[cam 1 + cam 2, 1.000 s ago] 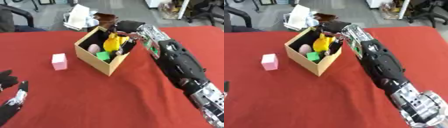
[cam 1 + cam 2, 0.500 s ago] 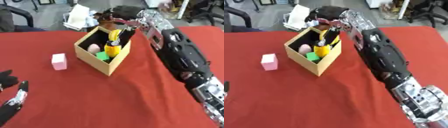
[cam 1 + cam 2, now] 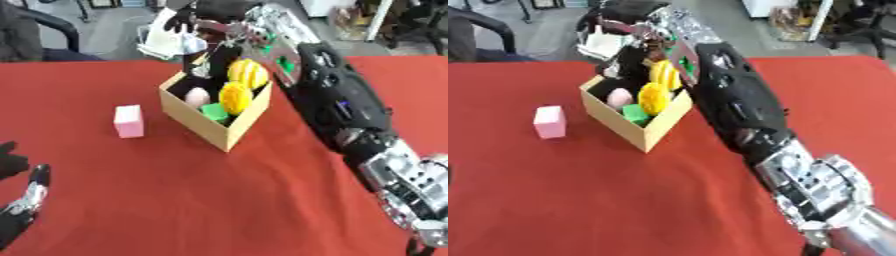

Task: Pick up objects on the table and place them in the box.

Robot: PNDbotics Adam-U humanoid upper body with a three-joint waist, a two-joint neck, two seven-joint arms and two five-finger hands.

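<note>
Yellow, pink and green items are already held in the box (image 3: 229, 134); a pink block (image 3: 129, 121) is left on the tabletop (image 3: 219, 200); whether the right hand (image 3: 203, 15) is open cannot be told; the left hand (image 3: 17, 210) rests open, lower left.

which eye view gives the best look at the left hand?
Left eye view. The left hand shows at the lower left corner, fingers up, resting open. The right eye view catches only a dark sliver at its left edge, too little to read.

Office or lab workspace.
Black wheeled office chairs (image 3: 420, 22) stand on grey floor (image 3: 114, 35) behind the red cloth-covered table (image 3: 201, 200).
</note>
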